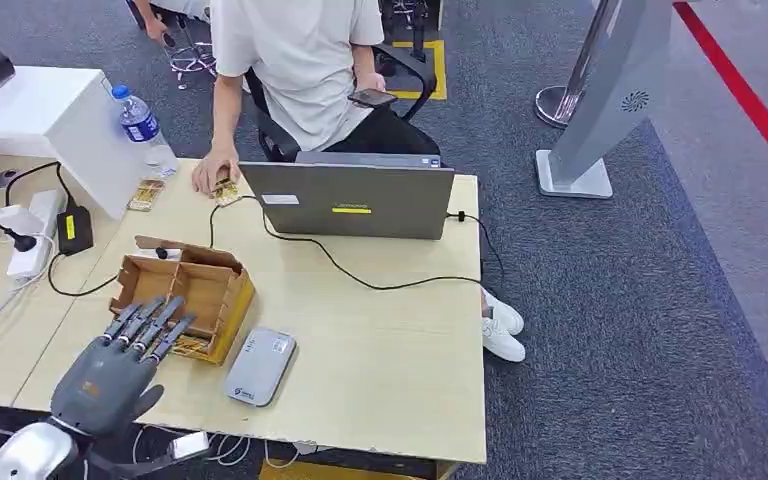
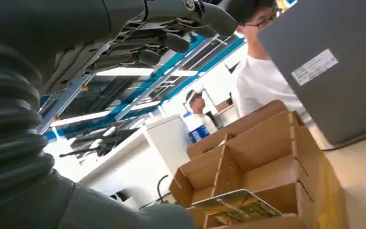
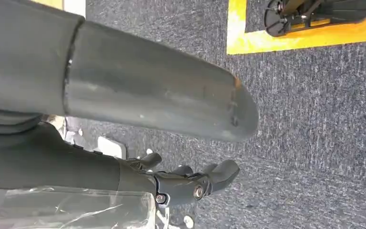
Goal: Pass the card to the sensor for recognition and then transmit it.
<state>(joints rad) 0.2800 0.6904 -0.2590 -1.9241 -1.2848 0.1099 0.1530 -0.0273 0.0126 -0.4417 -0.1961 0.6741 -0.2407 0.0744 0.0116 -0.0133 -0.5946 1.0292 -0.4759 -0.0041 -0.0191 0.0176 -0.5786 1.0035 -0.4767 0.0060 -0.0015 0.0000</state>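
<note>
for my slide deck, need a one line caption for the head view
Robot's left hand hovers open over a cardboard box of cards beside the grey sensor.

Overall light: bright, even indoor light in the head view — colours read cleanly across the table [image 1: 380,330] and the carpet [image 1: 600,300].
Shadows: soft and short; a faint one lies under the laptop [image 1: 350,200] and beside the cardboard box [image 1: 185,295].
Light source: long ceiling strip lamps [image 2: 124,71] in the left wrist view, blown out to white.
Backlight: against those lamps the left hand [image 2: 138,33] turns dark, almost a silhouette.
Focus: the near ribbed cover [image 2: 9,133] is soft — the box beyond it is sharper.
Right wrist view: dimmer, flat light; the thumb [image 3: 162,100] close to the lens is blurred, the carpet grainy.
</note>
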